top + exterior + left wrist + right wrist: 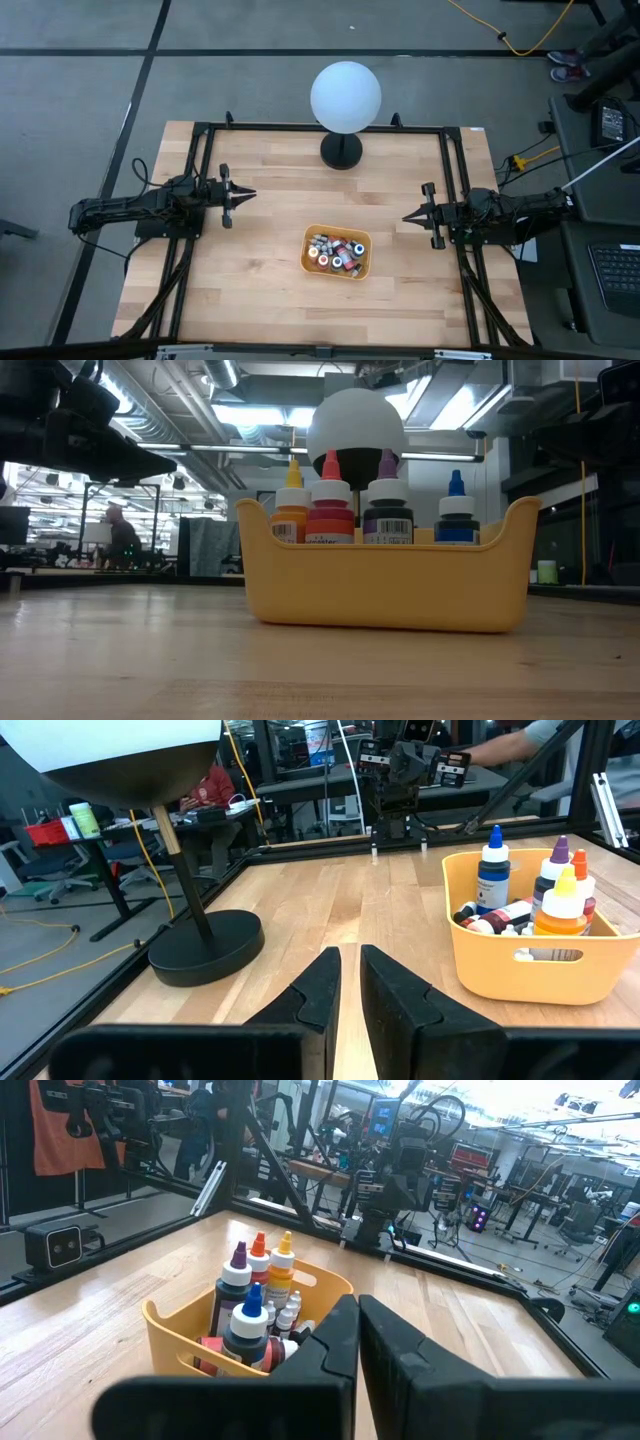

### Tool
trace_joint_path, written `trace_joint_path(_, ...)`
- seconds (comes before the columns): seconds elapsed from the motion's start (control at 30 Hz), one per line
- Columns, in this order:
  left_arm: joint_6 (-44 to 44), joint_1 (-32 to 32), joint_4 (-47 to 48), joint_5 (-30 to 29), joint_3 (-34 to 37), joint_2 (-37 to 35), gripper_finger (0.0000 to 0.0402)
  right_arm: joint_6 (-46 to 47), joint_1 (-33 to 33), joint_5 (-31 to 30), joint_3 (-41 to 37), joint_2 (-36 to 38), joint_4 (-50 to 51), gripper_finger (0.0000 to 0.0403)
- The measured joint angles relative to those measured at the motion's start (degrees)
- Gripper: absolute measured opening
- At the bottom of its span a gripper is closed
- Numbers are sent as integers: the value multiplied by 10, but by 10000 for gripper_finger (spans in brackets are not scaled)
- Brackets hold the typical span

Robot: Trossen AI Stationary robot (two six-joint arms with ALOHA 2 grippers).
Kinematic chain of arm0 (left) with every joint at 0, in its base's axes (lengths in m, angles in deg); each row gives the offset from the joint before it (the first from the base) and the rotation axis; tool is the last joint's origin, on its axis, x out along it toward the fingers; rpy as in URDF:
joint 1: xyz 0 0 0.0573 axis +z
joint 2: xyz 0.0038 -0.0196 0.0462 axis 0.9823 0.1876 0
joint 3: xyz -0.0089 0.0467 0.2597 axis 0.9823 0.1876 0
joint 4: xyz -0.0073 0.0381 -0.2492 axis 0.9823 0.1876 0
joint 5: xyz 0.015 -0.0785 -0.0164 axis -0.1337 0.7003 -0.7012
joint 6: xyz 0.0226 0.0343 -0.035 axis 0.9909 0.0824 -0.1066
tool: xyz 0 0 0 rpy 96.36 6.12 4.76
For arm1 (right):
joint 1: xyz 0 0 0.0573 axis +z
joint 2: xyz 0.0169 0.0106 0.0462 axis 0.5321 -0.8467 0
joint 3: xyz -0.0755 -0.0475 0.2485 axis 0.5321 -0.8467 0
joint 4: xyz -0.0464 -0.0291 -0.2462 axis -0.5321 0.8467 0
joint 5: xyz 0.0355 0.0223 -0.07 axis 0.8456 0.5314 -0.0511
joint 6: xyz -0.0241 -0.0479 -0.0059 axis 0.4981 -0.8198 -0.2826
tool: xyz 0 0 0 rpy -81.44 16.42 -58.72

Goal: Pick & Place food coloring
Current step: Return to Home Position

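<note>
High view: a pale wooden surface carries a yellow plastic bin below centre, holding the small food coloring bottles. A white globe lamp stands at top centre. The left hand and right hand hang at either side, fingers together.

Low view: four bottles stand upright in the bin. Behind is a workshop, with a person at left.

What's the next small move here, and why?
Probably just hold at the sides: the small food coloring bottles sit inside the yellow plastic bin, none visible outside it, and the left gripper and right gripper sit shut, empty, apart from it.
</note>
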Motion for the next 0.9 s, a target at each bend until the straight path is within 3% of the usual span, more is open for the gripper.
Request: trace_joint_path(0.9,0,0,0,0,0,0,36,0,0,0,0,0,0,16)
